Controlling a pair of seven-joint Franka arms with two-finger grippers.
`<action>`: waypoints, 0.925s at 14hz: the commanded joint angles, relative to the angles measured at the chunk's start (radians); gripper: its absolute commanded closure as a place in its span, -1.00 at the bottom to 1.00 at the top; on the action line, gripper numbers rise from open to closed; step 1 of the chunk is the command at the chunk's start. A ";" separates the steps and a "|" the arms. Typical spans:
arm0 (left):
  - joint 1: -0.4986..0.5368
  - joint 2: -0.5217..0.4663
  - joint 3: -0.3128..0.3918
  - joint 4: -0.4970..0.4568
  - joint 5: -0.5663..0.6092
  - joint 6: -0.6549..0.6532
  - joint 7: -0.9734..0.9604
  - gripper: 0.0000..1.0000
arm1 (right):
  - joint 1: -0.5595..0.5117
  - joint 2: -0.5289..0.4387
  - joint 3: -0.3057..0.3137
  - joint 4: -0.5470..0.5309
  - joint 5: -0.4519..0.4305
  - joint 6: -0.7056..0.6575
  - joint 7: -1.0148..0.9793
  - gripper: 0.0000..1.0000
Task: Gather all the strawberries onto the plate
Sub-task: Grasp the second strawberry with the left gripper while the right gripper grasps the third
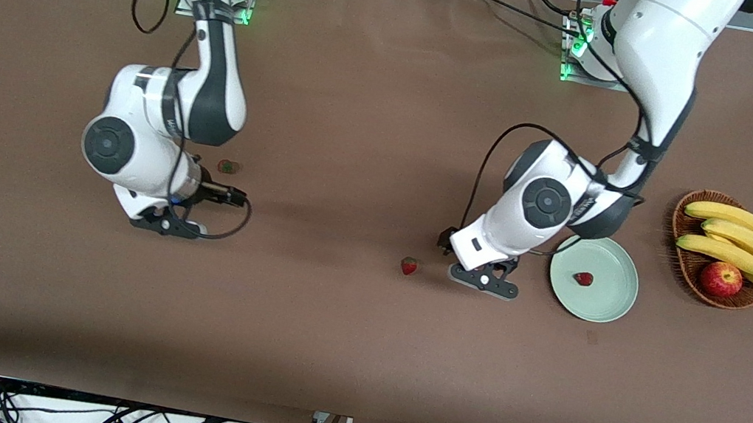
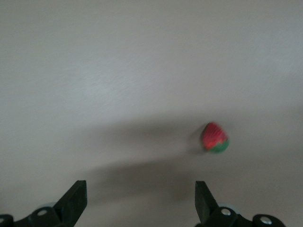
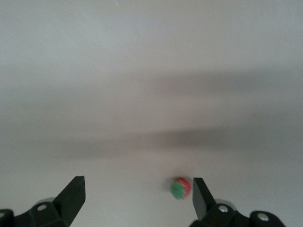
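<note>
The pale green plate (image 1: pixel 602 306) lies toward the left arm's end of the table with one strawberry (image 1: pixel 584 278) on it. A second strawberry (image 1: pixel 408 266) lies on the bare table beside my left gripper (image 1: pixel 485 281), which is open and empty, low between that berry and the plate. In the left wrist view this berry (image 2: pixel 215 137) lies ahead of the open left gripper (image 2: pixel 139 198), off to one side. A third strawberry (image 1: pixel 228 166) lies by my right gripper (image 1: pixel 166 223), which is open. In the right wrist view this berry (image 3: pixel 180 188) sits just inside one finger (image 3: pixel 199 194) of the right gripper (image 3: pixel 137 194).
A brown wicker basket (image 1: pixel 682 212) with bananas (image 1: pixel 734 239) and a red apple (image 1: pixel 721 279) stands beside the plate at the left arm's end. The brown table top (image 1: pixel 327 338) spreads wide around both arms.
</note>
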 commanded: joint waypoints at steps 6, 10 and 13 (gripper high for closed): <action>-0.117 0.166 0.024 0.055 -0.010 0.294 -0.187 -1.00 | 0.043 -0.100 0.099 -0.476 0.028 0.489 -0.006 -0.89; -0.151 0.203 0.055 0.086 -0.001 0.334 -0.180 -0.97 | 0.045 -0.098 0.136 -0.487 0.107 0.480 -0.013 -0.68; -0.153 0.199 0.061 0.086 0.052 0.333 -0.189 0.26 | 0.043 -0.098 0.135 -0.492 0.108 0.480 -0.048 -0.28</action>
